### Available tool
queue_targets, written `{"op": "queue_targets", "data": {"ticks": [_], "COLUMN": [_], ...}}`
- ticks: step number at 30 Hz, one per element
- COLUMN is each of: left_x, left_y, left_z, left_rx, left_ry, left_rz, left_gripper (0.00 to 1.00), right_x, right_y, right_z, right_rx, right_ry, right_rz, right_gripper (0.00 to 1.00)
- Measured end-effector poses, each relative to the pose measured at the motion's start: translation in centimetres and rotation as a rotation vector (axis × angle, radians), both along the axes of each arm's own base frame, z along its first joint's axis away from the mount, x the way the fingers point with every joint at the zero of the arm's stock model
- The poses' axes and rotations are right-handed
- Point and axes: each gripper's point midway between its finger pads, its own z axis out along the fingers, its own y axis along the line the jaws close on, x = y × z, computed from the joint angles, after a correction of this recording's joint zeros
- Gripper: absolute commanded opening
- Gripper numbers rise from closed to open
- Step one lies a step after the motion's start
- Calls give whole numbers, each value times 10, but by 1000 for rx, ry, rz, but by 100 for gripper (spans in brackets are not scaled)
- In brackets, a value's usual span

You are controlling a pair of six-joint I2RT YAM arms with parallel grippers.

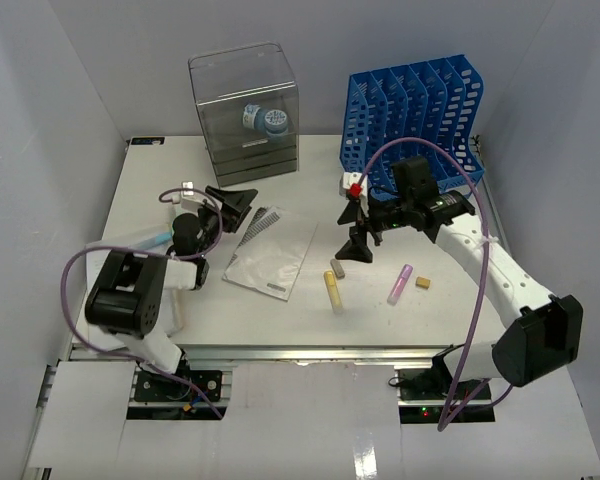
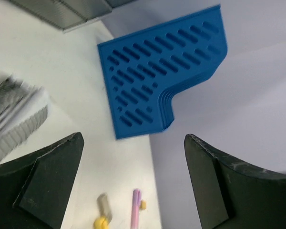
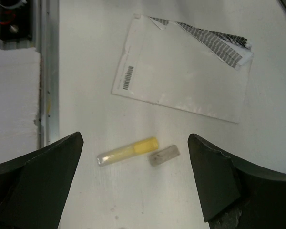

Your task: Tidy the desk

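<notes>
A: Which containers do we see?

B: We count 2, both at the far edge of the desk (image 1: 150,200). The clear box (image 1: 242,70) stands left of centre. In its upper compartment we see blue-and-white rolls (image 1: 265,120), though we cannot tell whether they are tape. Below them the box has darker drawers, and we cannot see into those. The blue rack (image 1: 420,100) stands in the far right corner, its dividers upright.

A: And the desk itself?

B: It is white, flat and wide, reaching from one pale wall to the other, with a metal rail along its near edge. Loose things lie on its middle. We see a white envelope (image 1: 270,255) with striped lining showing at one corner. To its right lies a yellow tube (image 3: 128,150) with a grey cap (image 3: 164,155) just beside it. Further right, a pink marker (image 1: 399,283) lies near a small tan block (image 1: 422,282).

A: What do we make of the arms?

B: The left end effector (image 2: 133,137) hangs over the desk's left part, near the envelope's far corner, its jaws spread wide with nothing between them. The right end effector (image 3: 134,137) hovers above the tube and cap, also gaping wide and holding nothing.
</notes>
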Motion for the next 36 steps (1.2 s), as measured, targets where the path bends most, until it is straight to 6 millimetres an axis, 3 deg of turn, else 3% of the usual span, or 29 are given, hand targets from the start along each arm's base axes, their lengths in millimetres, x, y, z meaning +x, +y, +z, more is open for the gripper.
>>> {"op": "queue_targets", "data": {"ticks": [4, 10, 14, 20, 23, 31, 36], "left_x": [42, 96, 121, 152, 164, 190, 201], "left_y": [-9, -8, -4, -6, -12, -12, -5], "left_z": [-2, 14, 8, -39, -53, -43, -53], "left_rx": [-67, -77, -73, -46, -28, -15, -25], "left_ry": [-15, -67, -70, 12, 37, 5, 25], "left_rz": [-5, 60, 121, 183, 195, 278, 330], "left_gripper": [98, 81, 74, 69, 63, 42, 30], "right_x": [-13, -13, -15, -19, -20, -25, -26], "right_y": [-16, -38, -48, -52, -52, -53, -54], "right_z": [-2, -10, -8, -6, -7, -5, 1], "right_rx": [64, 119, 182, 223, 229, 236, 245], "right_ry": [57, 90, 83, 63, 59, 33, 5], "right_rz": [-20, -90, -114, -114, -108, -104, -100], "right_gripper": [97, 97, 97, 97, 97, 97, 97]}}
